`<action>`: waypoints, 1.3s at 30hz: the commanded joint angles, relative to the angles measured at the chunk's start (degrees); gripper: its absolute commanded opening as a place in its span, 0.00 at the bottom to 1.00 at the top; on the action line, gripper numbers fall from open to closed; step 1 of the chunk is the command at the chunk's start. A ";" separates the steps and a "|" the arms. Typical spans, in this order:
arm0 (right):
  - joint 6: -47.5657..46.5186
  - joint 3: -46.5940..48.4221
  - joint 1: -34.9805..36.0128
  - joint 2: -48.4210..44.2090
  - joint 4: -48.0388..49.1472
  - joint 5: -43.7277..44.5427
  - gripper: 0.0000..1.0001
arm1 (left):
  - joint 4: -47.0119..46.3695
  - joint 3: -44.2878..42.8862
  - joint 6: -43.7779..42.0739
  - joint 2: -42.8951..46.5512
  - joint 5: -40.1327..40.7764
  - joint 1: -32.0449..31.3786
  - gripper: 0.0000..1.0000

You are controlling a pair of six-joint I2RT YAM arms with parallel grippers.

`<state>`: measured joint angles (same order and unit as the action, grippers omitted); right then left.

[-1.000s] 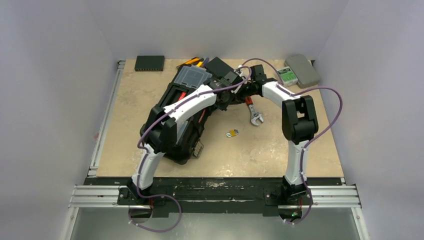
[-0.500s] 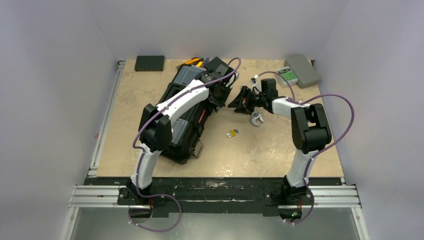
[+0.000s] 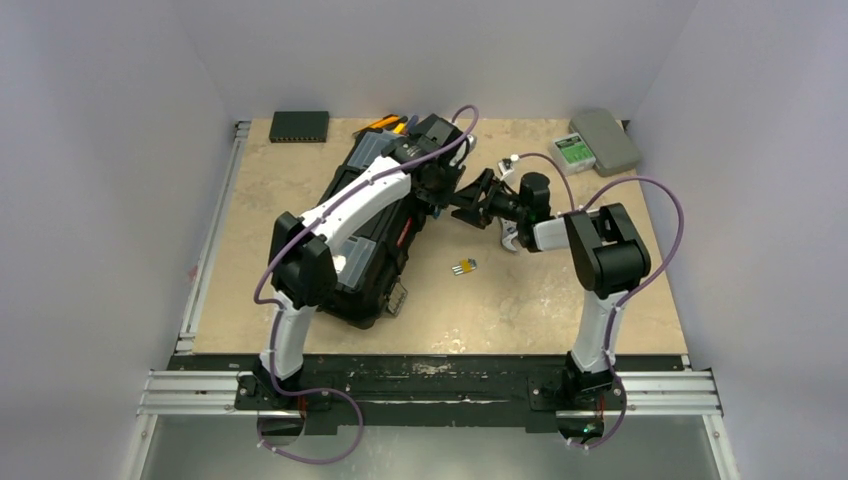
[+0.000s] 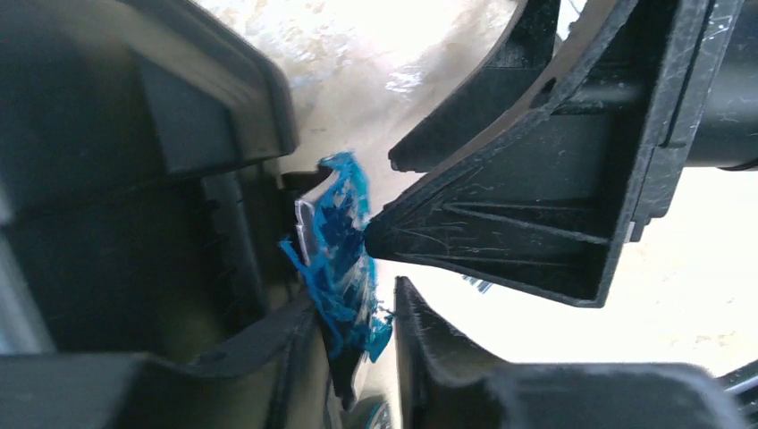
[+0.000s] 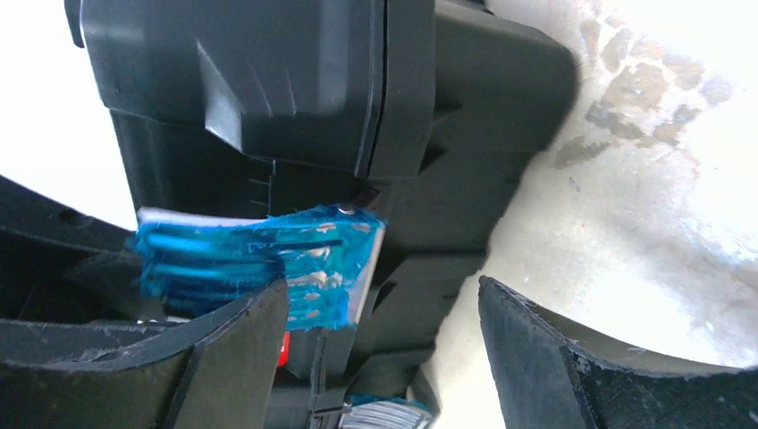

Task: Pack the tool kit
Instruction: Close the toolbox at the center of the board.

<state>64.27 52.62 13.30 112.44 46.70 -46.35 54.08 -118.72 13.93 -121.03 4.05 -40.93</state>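
Reaching across the large black plastic toolbox (image 3: pixel 380 268), which lies at a slant on the left half of the beige desk (image 3: pixel 560 290), the left hand (image 3: pixel 437 188) sits at the box's far end. Its fingers stand close together with a ragged blue flat piece (image 4: pixel 335 259) between them; whether they truly pinch it, I cannot tell. Facing it from the right, the right hand (image 3: pixel 468 203) is spread wide and holds nothing, one fingertip right up against that blue piece. Under the right arm a silver wrench (image 3: pixel 512 238) lies on the desk, apart from the toolbox, and a small yellow piece (image 3: pixel 462 267) lies nearer the arm bases.
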 commanded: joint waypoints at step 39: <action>-1.48 11.05 9.87 -8.08 -23.83 16.67 0.99 | 4.29 7.87 2.55 28.21 11.50 15.10 0.87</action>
<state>64.03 61.63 21.61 105.95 26.94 -33.54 59.64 -111.59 15.09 -96.38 17.10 -26.85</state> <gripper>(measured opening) 0.987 0.858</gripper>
